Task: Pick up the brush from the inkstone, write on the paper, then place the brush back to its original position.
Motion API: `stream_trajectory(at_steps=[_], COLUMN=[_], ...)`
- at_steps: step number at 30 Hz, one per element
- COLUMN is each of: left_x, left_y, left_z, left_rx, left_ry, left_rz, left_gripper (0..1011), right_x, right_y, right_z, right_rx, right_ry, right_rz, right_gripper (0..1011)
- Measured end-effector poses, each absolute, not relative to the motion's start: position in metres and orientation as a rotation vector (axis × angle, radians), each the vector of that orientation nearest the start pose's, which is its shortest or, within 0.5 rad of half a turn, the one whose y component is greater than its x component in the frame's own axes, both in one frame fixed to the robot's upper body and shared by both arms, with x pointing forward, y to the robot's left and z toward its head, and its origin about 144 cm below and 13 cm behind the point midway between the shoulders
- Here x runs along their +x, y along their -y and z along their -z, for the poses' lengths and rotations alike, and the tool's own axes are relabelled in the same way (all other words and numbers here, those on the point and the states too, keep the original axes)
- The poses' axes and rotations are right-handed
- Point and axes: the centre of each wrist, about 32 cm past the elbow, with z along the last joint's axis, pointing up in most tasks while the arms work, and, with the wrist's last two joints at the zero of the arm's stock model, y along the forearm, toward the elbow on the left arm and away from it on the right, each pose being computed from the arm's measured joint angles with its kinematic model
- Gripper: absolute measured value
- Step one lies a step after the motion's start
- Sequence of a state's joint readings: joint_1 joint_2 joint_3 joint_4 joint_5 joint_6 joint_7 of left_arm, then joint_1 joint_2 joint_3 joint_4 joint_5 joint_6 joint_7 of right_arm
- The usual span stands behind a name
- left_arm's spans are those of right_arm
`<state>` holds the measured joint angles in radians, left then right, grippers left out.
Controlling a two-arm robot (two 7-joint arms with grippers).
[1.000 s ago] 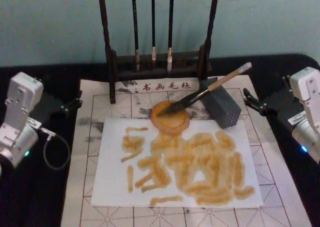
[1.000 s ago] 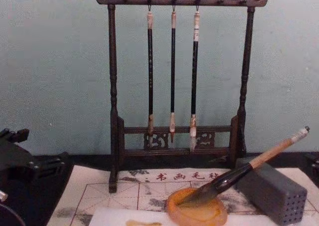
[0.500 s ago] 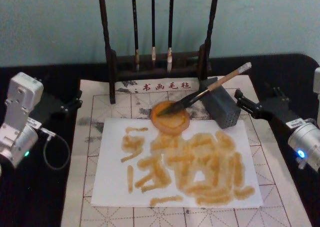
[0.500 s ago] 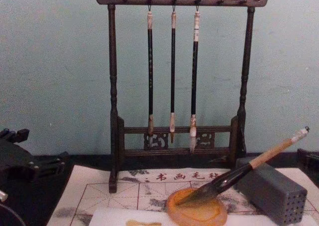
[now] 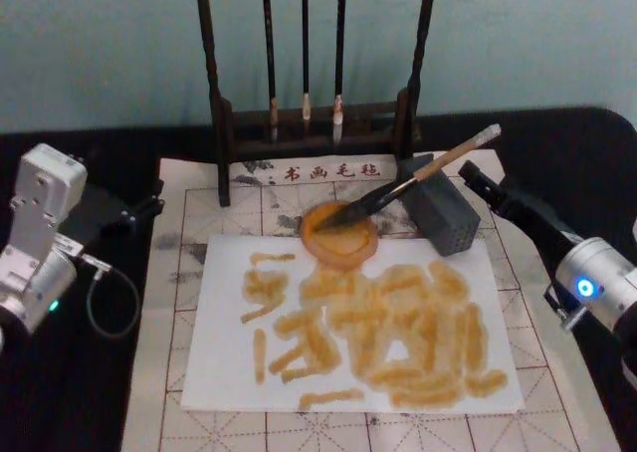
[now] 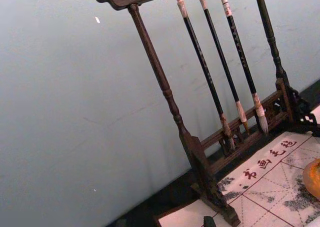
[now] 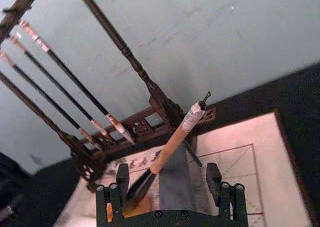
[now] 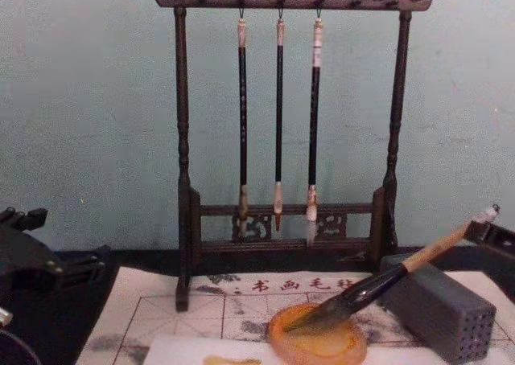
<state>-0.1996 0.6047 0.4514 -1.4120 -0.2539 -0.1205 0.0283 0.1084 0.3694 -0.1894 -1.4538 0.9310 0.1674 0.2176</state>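
- The right gripper point(image 7: 168, 168) sits just right of the grey block point(image 5: 443, 218), at the block's far end, with its arm reaching in from the right edge of the table.
- Its fingers point(image 7: 213, 179) are spread wide, and nothing is clamped between them.
- In the right wrist view, the tan handle of the brush point(image 5: 418, 185) runs through the gap between the two fingers. There is space on both sides, though the dark lower part comes close to one finger.
- In the chest view, the gripper's tip is just beside the brush's white end cap. Whether they touch cannot be told.
- The brush leans tilted across the top edge of the grey block. Its bristles rest in the orange dish point(image 5: 333, 245), which is just left of the block.
- The paper point(image 5: 219, 362), covered in yellowish-brown strokes, lies flat in front of the block, and the dish overlaps its far edge.
- The brush rack point(image 5: 312, 131) stands behind the block, with three thin brushes point(image 5: 305, 44) hanging in it.
- The left gripper point(image 5: 144, 208) is parked well to the left of the block, by the left edge of the mat point(image 5: 174, 303).
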Motion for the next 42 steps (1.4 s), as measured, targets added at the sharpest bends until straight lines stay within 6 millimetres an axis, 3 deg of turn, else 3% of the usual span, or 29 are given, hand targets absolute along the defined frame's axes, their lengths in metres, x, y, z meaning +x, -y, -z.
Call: stream_trajectory(at_steps=[10, 28, 42], left_x=[0.489, 0.489, 0.489], left_y=[-0.310, -0.310, -0.310], left_z=[-1.140, -1.140, -1.140], left_rx=[0.304, 0.304, 0.304], left_ry=[0.285, 0.285, 0.285], left_rz=[-1.248, -1.248, -1.248], left_gripper=[1001, 1001, 1001], right_x=[0.500, 0.529, 0.567], right_y=[0.283, 0.270, 0.280], right_z=[-1.143, -1.145, -1.142], right_rx=[0.329, 0.396, 0.419], right_ry=[-0.744, -0.854, -0.872], right_rz=[1.126, 1.156, 1.147], right_gripper=[1000, 1000, 1000])
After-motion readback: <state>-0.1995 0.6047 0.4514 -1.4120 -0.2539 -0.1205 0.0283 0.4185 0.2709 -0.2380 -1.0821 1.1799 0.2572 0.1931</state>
